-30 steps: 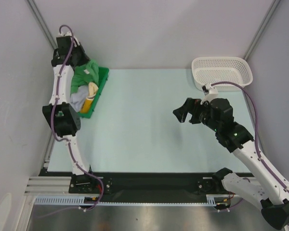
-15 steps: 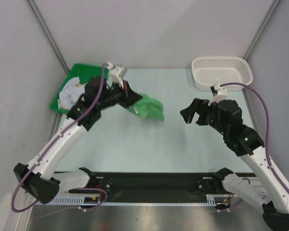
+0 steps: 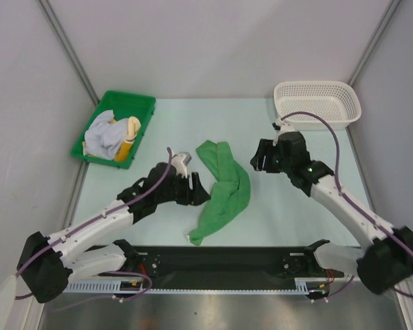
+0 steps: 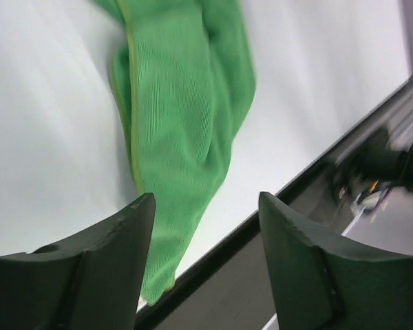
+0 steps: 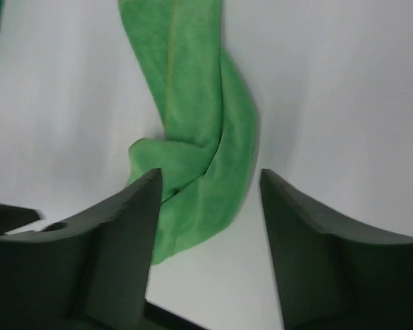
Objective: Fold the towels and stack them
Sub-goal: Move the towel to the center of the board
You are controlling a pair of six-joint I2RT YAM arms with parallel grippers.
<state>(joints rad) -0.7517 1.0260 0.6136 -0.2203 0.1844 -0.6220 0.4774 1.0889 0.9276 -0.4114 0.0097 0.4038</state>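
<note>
Green towel: lies unfolded on the table, near its middle, bunched into a long twisted strip running from the far side toward the near edge.
Far end: wider, with a fold doubling back on itself.
Near end: narrows to a point close to the black rail.
Left gripper: well above the table, just left of the strip's middle; fingers spread, nothing between them. From the top view it may seem to touch the cloth's edge, but it is above it.
Left wrist view: the strip lies on the table beyond the parted fingers.
Right gripper: just right of the far end, apart from it; fingers spread, empty.
Right wrist view: the twisted part sits ahead of the gap.
Tray: far left corner, holding a white towel and a yellow towel, both crumpled.
Basket: far right corner.
</note>
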